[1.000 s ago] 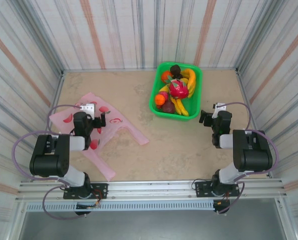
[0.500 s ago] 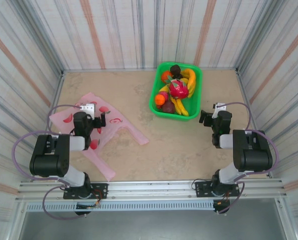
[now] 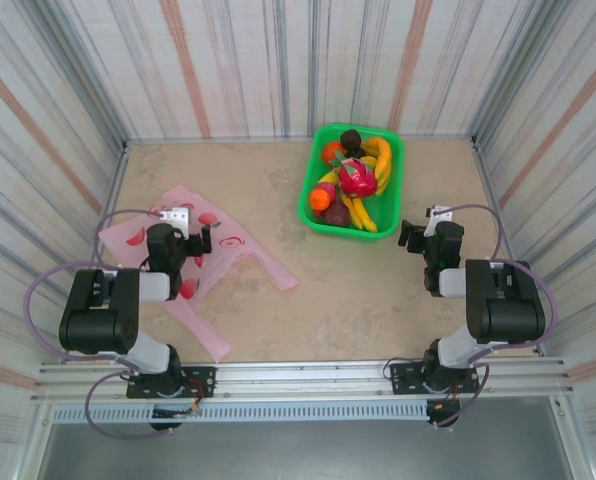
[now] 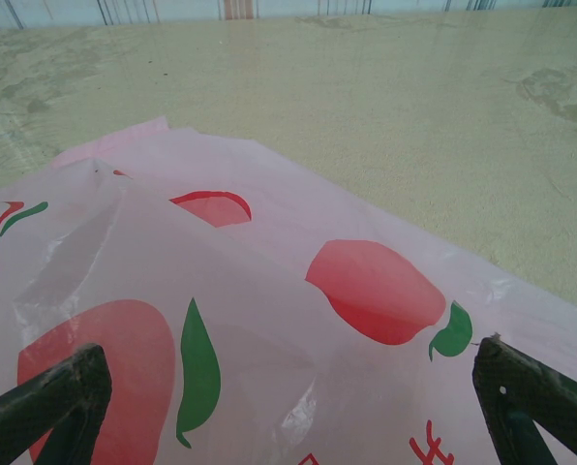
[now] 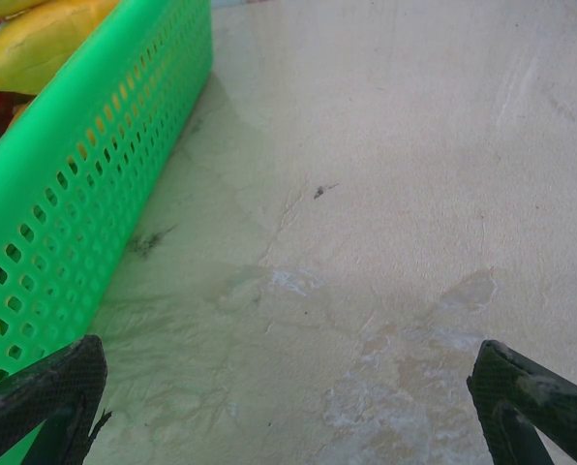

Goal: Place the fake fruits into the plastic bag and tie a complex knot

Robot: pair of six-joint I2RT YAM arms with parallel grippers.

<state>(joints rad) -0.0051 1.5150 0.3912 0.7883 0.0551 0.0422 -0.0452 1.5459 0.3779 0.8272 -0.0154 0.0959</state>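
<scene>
The green tray (image 3: pixel 304 208) is sitting at the far side of the table, and the fake fruits are all piling up inside it. The pink-red dragon fruit (image 3: pixel 356 178) is lying in the middle of the tray, and yellow bananas (image 3: pixel 359 212) are curving along its right and near sides. An orange (image 3: pixel 320 199) is resting at its left wall, and a dark purple piece (image 3: pixel 351 139) is sitting at its far end.

The plastic bag (image 3: pixel 240 250) is lying flat on the table well to the left of the tray and nearer the arm bases than the tray is. Its two handle strips are trailing apart from each other, one pointing back toward the tray and one running away toward the near edge.

The left gripper (image 4: pixel 288 412) is hovering over the bag, far to the left of the tray. Its jaws are standing wide apart and gripping nothing. In the left wrist view the pink film with its red and green prints is spreading out between the two dark fingertips (image 4: pixel 46 402).

The right gripper (image 5: pixel 288 392) is hanging just to the right of the tray's near right corner. Its jaws are also spread as wide as they go, and they are closing on nothing. In the right wrist view the tray's perforated wall is running up the left side, with a banana (image 5: pixel 46 39) peeking over the rim and bare table lying between the fingers (image 5: pixel 531 397).
</scene>
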